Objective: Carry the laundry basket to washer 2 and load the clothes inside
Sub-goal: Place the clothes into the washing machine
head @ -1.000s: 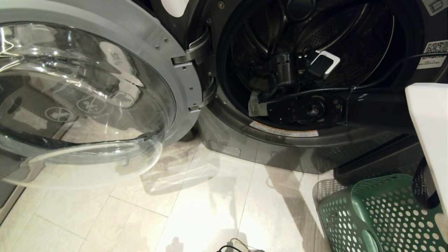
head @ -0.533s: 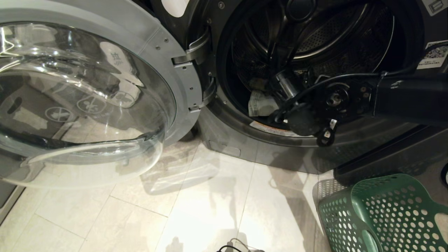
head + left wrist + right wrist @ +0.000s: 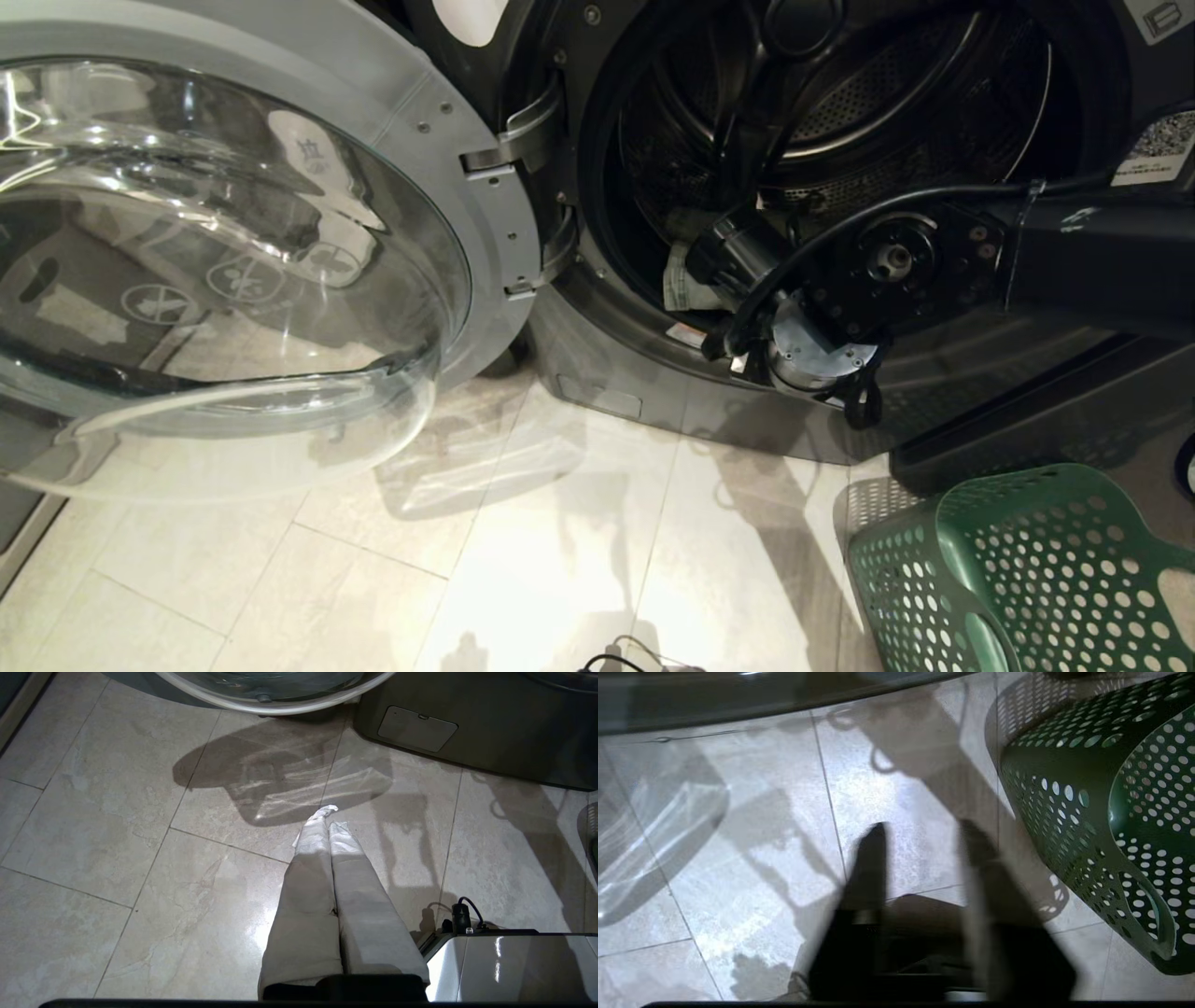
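Tiled floor (image 3: 523, 560), washer (image 3: 840, 140) open, right tool (image 3: 924, 849) spread empty near green basket (image 3: 1101, 812), left tool (image 3: 329, 830) clenched.

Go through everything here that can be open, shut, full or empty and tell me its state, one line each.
washer door: swung fully open.
drum: open, one light-coloured garment lying inside near the front.
laundry basket: standing on the floor, visible part empty.
right gripper: fingers apart, holding nothing, pointing at the floor.
left gripper: fingers shut, empty, over the floor.
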Motion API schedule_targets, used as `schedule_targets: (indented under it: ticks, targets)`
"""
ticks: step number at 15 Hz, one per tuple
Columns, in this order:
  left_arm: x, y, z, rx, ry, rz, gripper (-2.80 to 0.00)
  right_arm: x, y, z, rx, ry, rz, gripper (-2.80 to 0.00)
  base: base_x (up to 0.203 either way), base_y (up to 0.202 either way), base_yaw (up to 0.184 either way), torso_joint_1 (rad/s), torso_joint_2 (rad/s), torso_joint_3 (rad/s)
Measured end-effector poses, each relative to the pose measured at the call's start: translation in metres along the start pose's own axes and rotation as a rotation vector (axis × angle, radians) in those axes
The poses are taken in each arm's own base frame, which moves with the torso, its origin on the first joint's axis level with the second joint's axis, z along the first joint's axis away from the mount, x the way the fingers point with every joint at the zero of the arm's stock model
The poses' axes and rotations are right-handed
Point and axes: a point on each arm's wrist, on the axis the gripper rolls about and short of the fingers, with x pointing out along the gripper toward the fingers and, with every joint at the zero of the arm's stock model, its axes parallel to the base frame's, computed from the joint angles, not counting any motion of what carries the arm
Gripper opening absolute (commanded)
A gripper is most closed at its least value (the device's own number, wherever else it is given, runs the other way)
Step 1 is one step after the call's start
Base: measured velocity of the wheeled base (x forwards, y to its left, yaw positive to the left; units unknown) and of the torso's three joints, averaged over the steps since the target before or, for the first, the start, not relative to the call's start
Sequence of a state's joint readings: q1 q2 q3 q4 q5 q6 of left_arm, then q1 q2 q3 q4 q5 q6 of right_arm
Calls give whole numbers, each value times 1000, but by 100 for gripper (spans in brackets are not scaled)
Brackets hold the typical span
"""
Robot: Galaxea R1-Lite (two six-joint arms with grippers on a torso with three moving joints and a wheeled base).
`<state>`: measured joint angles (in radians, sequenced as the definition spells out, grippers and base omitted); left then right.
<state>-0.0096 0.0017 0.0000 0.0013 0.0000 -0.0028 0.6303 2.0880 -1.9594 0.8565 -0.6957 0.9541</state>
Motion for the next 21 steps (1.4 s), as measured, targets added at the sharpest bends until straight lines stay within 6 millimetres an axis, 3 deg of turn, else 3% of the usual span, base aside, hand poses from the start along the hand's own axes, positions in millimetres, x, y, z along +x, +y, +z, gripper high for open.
schedule_targets:
  ticks: [5,10,14,21]
  targets:
    - [0,0,0,0,-1,0,-280,26,-18,18,-59,111,-9,-280,0,0,0,0,0,0]
    - [0,0,0,0,0,1,-280,22,-28,22,-200,293,115,-280,0,0,0,0,0,0]
    - [0,0,0,0,0,1,-280,34,-8,36,-195,96,218,-280,0,0,0,0,0,0]
    - [0,0,0,0,0,1,-280,72,25,33,-245,-89,315,-280,0,0,0,0,0,0]
